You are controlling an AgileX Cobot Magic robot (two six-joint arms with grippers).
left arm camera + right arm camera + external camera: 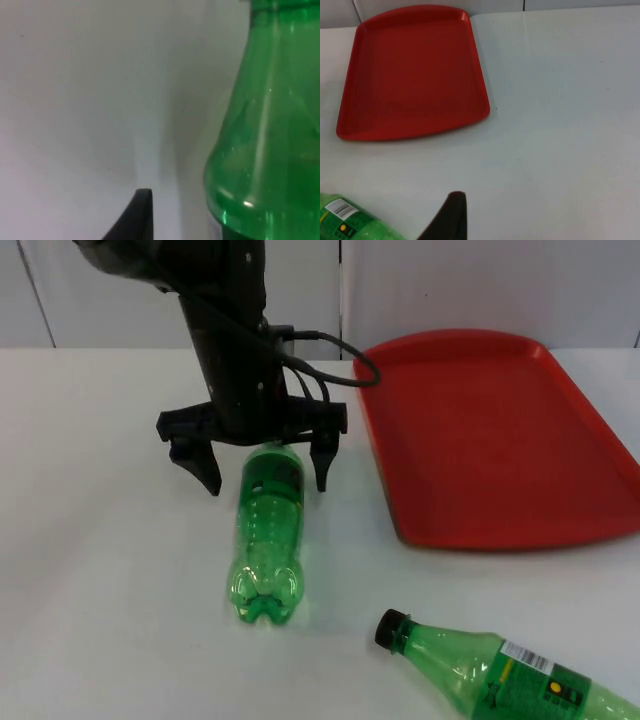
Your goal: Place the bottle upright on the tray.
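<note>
Bottle (pixel 268 540), ribbed green plastic, lies flat on white table (pixel 90 570), middle between the spread fingers of left end effector (pixel 268 478). Second, labelled bottle (pixel 510 675) lies nearer. Smooth red tray (pixel 500 440), rounded corners, rightward.

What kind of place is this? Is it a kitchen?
Probably not a kitchen; more likely a robot test bench. A bare white table meets a grey partition wall, and the left gripper straddles a lying green bottle beside a red tray.
</note>
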